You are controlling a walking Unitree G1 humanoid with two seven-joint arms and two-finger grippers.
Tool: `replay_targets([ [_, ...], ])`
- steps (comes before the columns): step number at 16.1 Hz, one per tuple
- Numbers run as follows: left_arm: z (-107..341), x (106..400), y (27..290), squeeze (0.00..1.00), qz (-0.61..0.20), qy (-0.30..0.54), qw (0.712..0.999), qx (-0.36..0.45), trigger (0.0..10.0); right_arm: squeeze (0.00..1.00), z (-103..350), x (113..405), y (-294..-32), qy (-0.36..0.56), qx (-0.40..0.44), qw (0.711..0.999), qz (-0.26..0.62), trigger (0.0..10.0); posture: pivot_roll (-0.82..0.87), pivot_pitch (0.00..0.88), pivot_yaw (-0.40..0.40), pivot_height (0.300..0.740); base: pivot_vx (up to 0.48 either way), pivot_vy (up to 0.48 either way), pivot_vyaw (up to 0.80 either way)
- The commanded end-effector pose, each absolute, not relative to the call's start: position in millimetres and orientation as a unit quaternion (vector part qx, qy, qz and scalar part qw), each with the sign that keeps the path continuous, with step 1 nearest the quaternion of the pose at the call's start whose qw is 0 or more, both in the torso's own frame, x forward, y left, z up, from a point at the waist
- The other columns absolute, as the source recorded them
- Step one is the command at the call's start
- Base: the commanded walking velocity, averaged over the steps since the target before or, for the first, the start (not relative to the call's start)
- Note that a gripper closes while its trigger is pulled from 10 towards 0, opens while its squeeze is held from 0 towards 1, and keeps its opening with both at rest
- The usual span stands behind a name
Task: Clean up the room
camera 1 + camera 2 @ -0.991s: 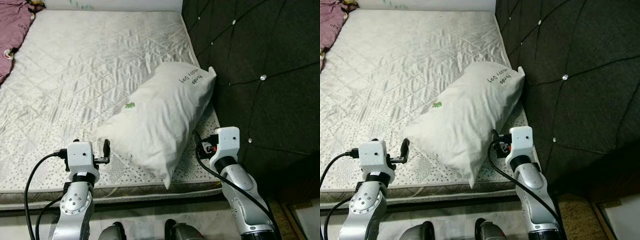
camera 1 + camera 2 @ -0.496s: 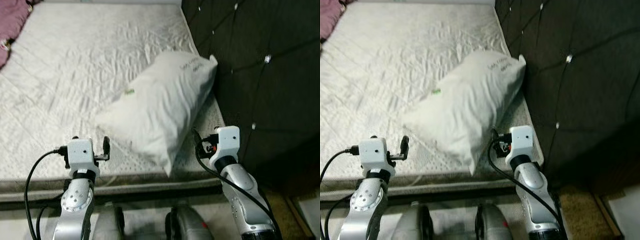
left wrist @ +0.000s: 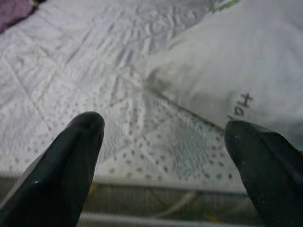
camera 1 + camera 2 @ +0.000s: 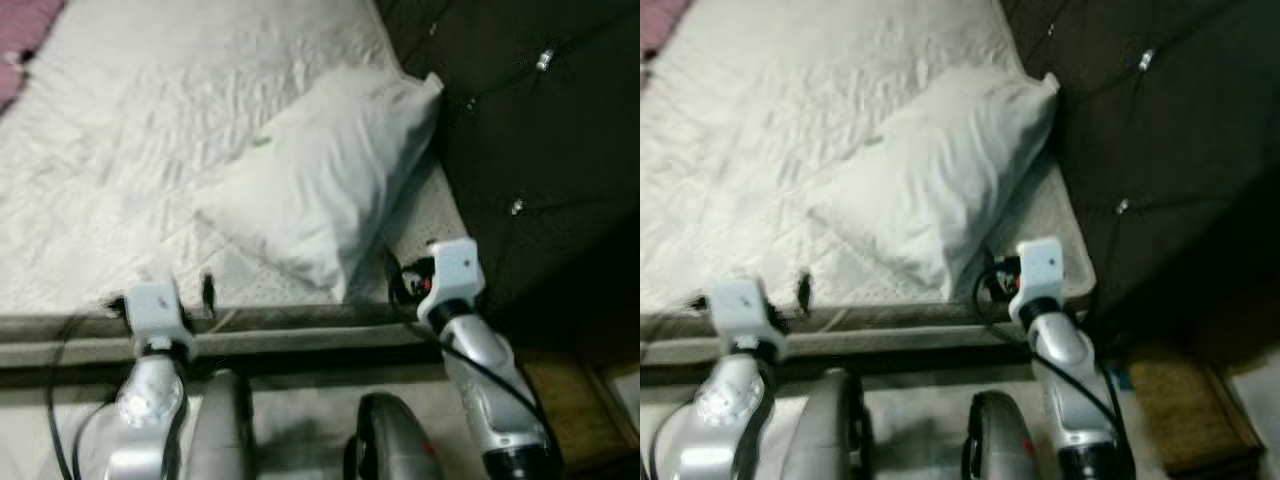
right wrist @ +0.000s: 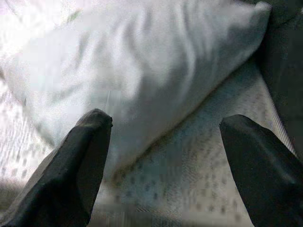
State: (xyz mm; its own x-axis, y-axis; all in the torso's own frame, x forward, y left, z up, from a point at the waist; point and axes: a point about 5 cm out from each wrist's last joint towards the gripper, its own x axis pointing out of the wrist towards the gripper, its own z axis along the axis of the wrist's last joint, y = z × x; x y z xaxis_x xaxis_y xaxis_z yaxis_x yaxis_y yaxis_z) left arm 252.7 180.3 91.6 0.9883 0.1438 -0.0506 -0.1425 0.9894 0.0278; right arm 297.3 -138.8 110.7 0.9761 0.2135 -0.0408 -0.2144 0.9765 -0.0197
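Note:
A white pillow (image 4: 322, 180) lies slantwise on the quilted white mattress (image 4: 140, 150), its far corner against the dark headboard. My left gripper (image 4: 200, 292) hovers at the mattress's near edge, left of the pillow; in the left wrist view its fingers (image 3: 71, 156) stand wide apart, open, with the pillow (image 3: 236, 71) ahead. At the near edge right of the pillow's lower corner sits my right gripper (image 4: 400, 278). It is open too, its fingers (image 5: 85, 161) spread before the pillow (image 5: 151, 71). Neither holds anything.
The tufted dark headboard (image 4: 540, 140) rises along the bed's right side. A purple cloth (image 4: 15, 60) lies at the mattress's far left. The bed's side rail (image 4: 300, 335) runs across in front of me. My legs (image 4: 390, 450) show below, with brown floor (image 4: 570, 380) at the right.
The whole picture has shifted and blurred, so the camera moved. The bed now sits higher in view and my grippers are at the mattress edge rather than over it. Pillow unmoved.

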Motion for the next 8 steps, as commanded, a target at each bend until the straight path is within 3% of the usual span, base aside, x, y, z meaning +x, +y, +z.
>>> replay_targets([
  [1, 95.9, 254.2, 181.3, 0.00, 0.067, 0.019, 0.997, 0.015, 10.0, 0.00, 109.9, 296.0, -139.4, 0.021, -0.010, 0.994, 0.106, 10.0, 0.00, 0.251, -0.046, 0.629, 0.000, 0.000, 0.00],
  [8, 93.7, 253.0, 177.1, 0.00, 0.053, 0.027, 0.998, 0.002, 10.0, 0.00, 107.0, 293.0, -136.4, 0.020, -0.006, 0.993, 0.112, 10.0, 0.00, 0.267, -0.045, 0.555, 0.273, 0.000, 0.00],
])
